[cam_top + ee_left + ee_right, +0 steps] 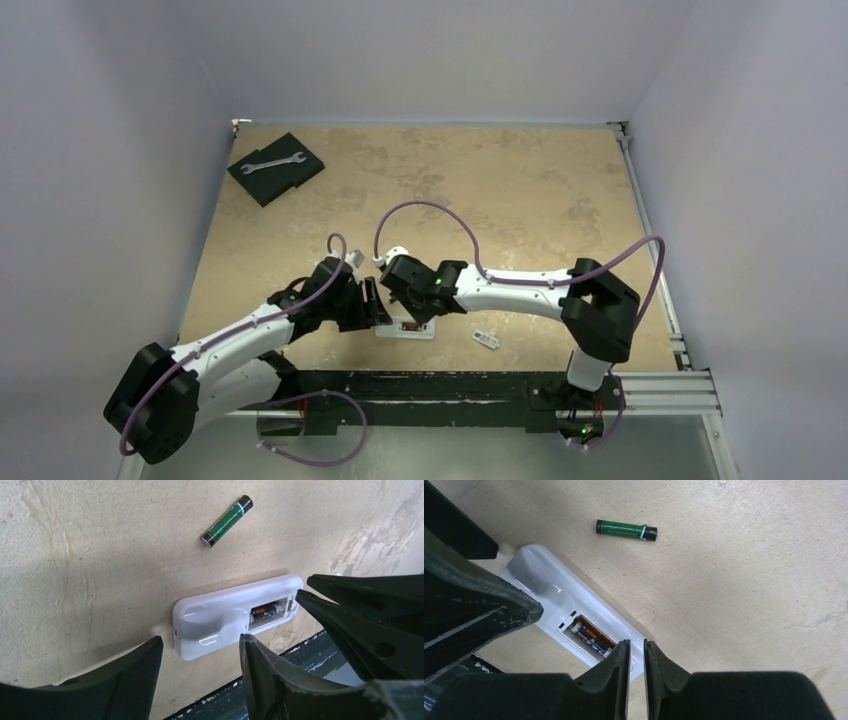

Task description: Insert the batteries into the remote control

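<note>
The white remote control (215,622) lies back up near the table's front edge, its orange-lined bay open. One dark battery (264,612) with an orange band sits in the bay; it also shows in the right wrist view (591,637). A second battery (226,514), green and black, lies loose on the table beyond the remote, also in the right wrist view (626,530). My left gripper (200,655) is open and empty, straddling the remote's closed end. My right gripper (636,647) is shut with a thin slit, empty, its tips at the bay end of the remote (549,590).
A small white cover piece (486,340) lies right of the remote (405,328). A black pad (290,178) with a silver wrench (272,161) sits at the far left corner. A dark rail (450,385) runs along the table's front edge.
</note>
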You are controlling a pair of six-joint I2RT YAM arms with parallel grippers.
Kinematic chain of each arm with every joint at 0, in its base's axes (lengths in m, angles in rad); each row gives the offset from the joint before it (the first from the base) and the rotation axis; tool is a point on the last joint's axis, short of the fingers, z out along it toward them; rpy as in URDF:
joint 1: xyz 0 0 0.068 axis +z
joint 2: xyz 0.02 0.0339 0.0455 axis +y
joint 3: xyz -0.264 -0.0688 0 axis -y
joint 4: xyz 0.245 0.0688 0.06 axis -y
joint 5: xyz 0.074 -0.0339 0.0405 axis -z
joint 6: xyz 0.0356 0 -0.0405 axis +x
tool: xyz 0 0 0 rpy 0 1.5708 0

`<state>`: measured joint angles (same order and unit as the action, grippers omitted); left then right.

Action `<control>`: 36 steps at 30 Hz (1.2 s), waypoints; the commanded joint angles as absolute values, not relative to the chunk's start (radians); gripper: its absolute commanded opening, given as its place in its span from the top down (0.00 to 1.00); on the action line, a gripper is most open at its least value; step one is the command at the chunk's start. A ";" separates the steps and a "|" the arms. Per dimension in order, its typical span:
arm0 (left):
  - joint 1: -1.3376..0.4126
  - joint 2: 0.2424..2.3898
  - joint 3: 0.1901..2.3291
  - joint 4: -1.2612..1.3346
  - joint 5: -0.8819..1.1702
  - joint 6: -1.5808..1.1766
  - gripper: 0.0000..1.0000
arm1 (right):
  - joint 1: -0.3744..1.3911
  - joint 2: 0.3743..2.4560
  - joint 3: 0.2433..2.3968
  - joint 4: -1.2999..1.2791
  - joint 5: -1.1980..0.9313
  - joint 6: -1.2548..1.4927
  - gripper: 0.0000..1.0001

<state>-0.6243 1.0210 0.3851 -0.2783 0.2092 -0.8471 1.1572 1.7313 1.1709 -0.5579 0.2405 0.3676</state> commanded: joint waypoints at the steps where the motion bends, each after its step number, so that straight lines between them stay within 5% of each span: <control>1: -0.629 0.988 0.422 -0.292 0.245 -0.879 0.42 | 1.144 1.694 1.153 -0.524 0.289 0.340 0.75; 16: -0.644 1.002 0.407 -0.312 0.373 -0.934 0.39 | 1.095 1.695 1.066 -0.426 0.263 0.308 0.75; 36: -0.658 1.149 0.348 -0.111 0.354 -0.957 0.38 | 1.080 1.676 0.937 -0.339 0.154 0.315 0.93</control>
